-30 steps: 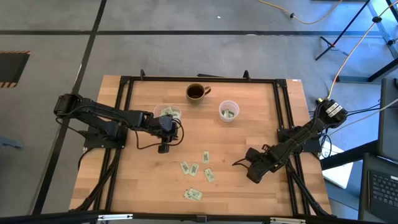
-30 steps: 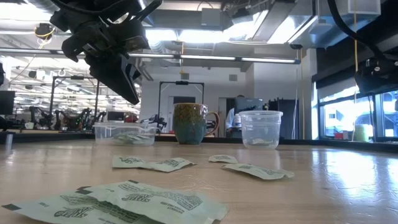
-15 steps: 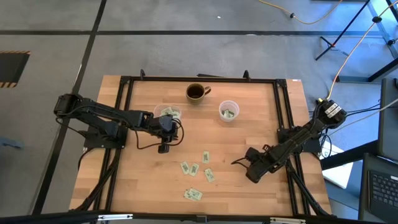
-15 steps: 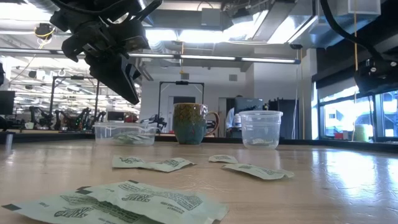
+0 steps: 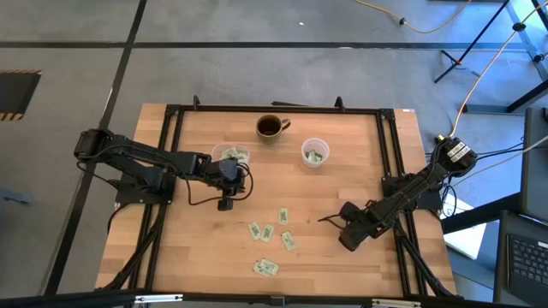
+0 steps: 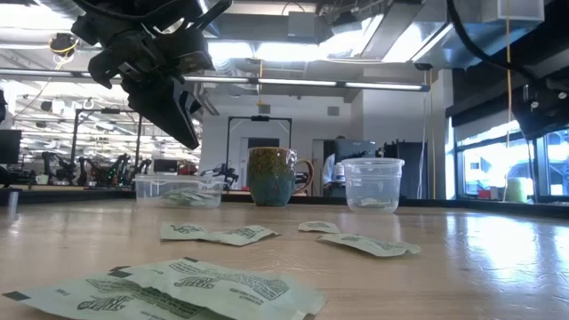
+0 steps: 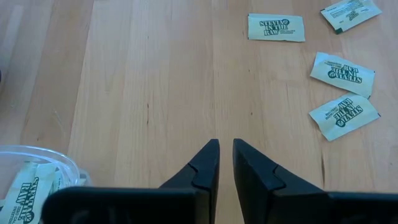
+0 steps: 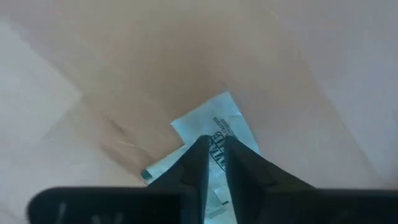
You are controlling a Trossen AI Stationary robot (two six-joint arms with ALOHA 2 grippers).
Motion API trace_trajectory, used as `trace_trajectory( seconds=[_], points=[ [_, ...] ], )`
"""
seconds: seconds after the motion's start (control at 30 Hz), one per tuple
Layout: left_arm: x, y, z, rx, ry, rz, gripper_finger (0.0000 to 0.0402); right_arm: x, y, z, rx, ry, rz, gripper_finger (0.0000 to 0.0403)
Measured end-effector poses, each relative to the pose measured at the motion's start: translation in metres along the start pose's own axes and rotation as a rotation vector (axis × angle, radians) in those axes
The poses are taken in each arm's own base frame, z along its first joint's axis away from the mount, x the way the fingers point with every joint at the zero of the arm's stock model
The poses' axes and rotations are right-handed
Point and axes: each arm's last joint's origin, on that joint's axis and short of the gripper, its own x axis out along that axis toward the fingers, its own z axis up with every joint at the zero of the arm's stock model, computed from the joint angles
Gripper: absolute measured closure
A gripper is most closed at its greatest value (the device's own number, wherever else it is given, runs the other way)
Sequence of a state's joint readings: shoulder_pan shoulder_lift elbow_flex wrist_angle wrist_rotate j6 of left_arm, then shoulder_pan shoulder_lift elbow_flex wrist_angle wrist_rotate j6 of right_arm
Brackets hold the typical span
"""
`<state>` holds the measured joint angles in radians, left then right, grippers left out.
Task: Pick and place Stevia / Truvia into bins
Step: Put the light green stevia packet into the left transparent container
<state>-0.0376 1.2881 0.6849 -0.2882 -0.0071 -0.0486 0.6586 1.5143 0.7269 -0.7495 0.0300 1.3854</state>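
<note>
Two dark arms work over my pale wooden table (image 5: 197,257). The left one reaches in beside the shallow clear plastic tub (image 5: 229,156) and has not moved over the last second. Its left gripper (image 7: 225,142) hangs above bare wood with only a thin slit between the fingers and nothing in them.

The right arm is the one that changed. In the high view it has pulled slightly back toward its own edge of the table, and in the low view its upper part has risen. I read that as a small shift low over the table.

Past the tub along the far edge stand a dark glazed mug (image 5: 270,127) and the small round clear cup (image 5: 314,152). Tub and cup each already hold a few packets.

Several pale green paper sachets (image 5: 272,233) are still loose mid-table.

Smallest of all is one white-and-green sachet (image 8: 217,115) at the tips of my right gripper (image 8: 214,138). The fingers are drawn nearly together on it. The wood behind is soft but close, so I judge it still down at the table, not lifted.
</note>
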Motion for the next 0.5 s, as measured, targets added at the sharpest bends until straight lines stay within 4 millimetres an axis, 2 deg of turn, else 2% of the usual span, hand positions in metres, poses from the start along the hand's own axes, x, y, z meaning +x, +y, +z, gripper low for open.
trace_trajectory(
  seconds=[0.27,0.5],
  points=[
    [0.000,0.000,0.000,0.000,0.000,0.000,0.0362,0.004,-0.002,0.000,0.025,0.011,-0.056,0.0298],
    [0.000,0.000,0.000,0.000,0.001,0.000,0.0361,0.013,0.000,0.000,0.026,0.020,-0.111,0.0297]
  ],
)
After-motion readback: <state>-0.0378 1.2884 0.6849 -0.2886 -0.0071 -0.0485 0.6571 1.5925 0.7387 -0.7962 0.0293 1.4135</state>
